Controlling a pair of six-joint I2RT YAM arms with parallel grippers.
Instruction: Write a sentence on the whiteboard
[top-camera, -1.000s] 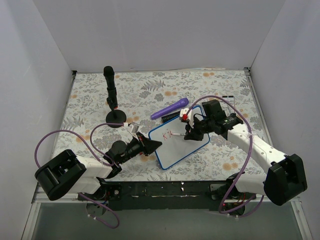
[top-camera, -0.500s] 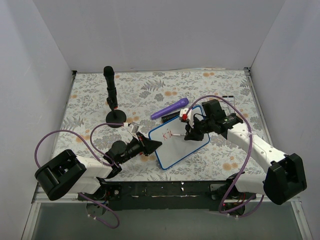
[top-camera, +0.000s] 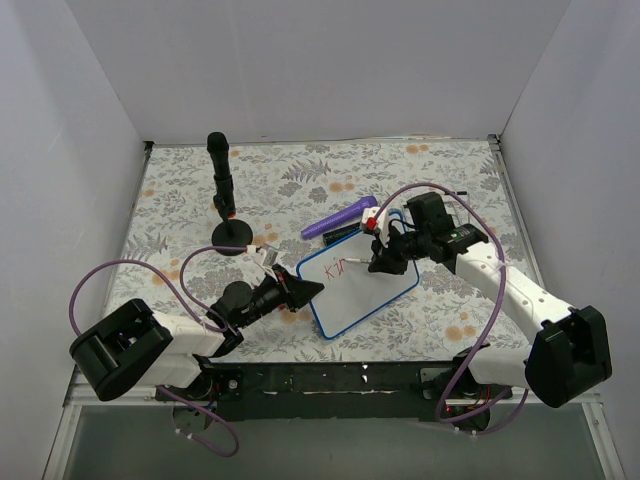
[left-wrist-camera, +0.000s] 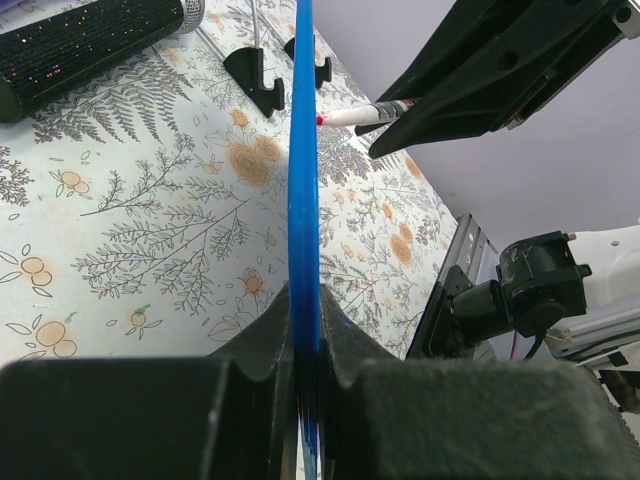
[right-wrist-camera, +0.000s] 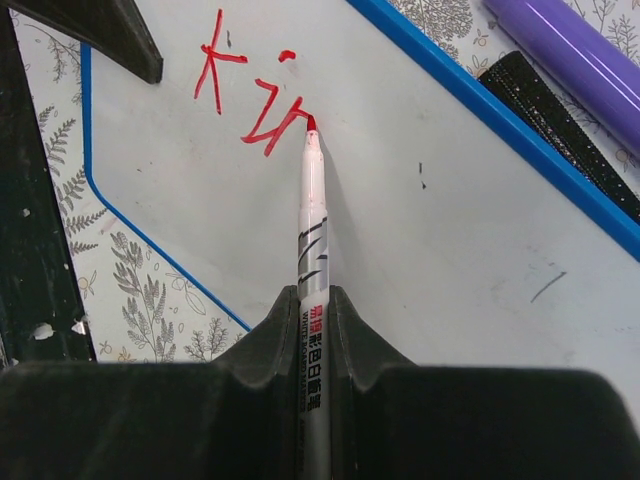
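"Where's the board?"

"The whiteboard (top-camera: 358, 285) is held up slantwise above the mat (top-camera: 180, 205), mid-table, just ahead of the arm bases. The sentence (right-wrist-camera: 250, 95) reads a red 'K', an 'i' and one zigzag stroke, up near the board's left end."

"And the pen?"

"The right gripper (right-wrist-camera: 313, 300) is clamped on a red marker (right-wrist-camera: 312, 230). Its tip touches the end of the last stroke."

"Room to write on?"

"To the right of the strokes the white runs bare to the blue frame (right-wrist-camera: 470, 100), bar a few small dark specks. The strip below the letters is bare white too."

"The left end?"

"The left gripper (left-wrist-camera: 306, 300) is closed on the frame at the board's left corner. In the left wrist view the blue edge runs straight out from between its fingers (left-wrist-camera: 250, 350)."

"Past the edges?"

"Along the far edge a black glittery strip (right-wrist-camera: 560, 125) lies just beside the frame, and a purple marker (top-camera: 340, 217) lies beyond that. A black stand (top-camera: 222, 190) is well apart, far left. The near and right edges border on floral mat."
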